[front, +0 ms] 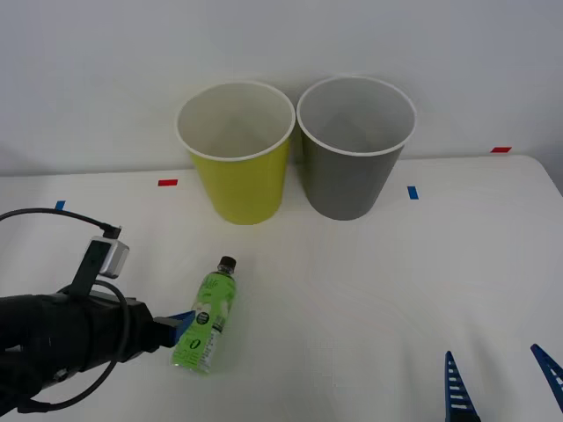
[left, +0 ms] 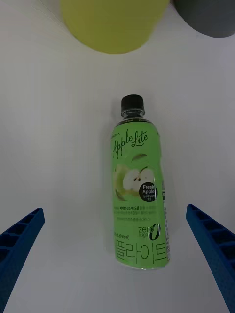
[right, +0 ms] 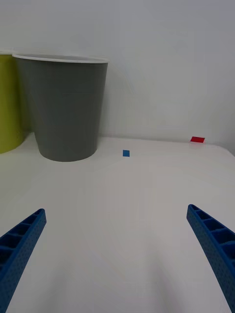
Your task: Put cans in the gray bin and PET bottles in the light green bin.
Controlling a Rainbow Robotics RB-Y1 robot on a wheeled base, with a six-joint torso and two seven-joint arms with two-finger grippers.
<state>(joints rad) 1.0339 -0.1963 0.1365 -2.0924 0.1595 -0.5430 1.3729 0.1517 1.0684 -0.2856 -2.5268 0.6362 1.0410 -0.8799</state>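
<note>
The PET bottle (front: 208, 324) is found lying on its side on the white surface (front: 369, 290), in the lower left of the front frame, with its black cap (front: 228, 262) directed toward the light green bin (front: 236, 158). The gray bin (front: 354, 151) is placed just beside that bin, at the upper centre of the frame.

The left pincer (left: 117, 259) is held open, its blue fingers (left: 19, 244) spread wide on either side of the bottle's base; no contact is made. The right pincer (right: 117, 254) is parked open at the lower right of the front frame, well apart from the bottle.

The bottle is judged light and fairly stiff, with a smooth, glossy label that may slip. As a round body lying flat, it may roll when nudged from one side. A hold across the labelled midsection is advised, squarely across the axis.

The fill level cannot be made out behind the label. The bin floors are only partly seen, and no cans are identified
</note>
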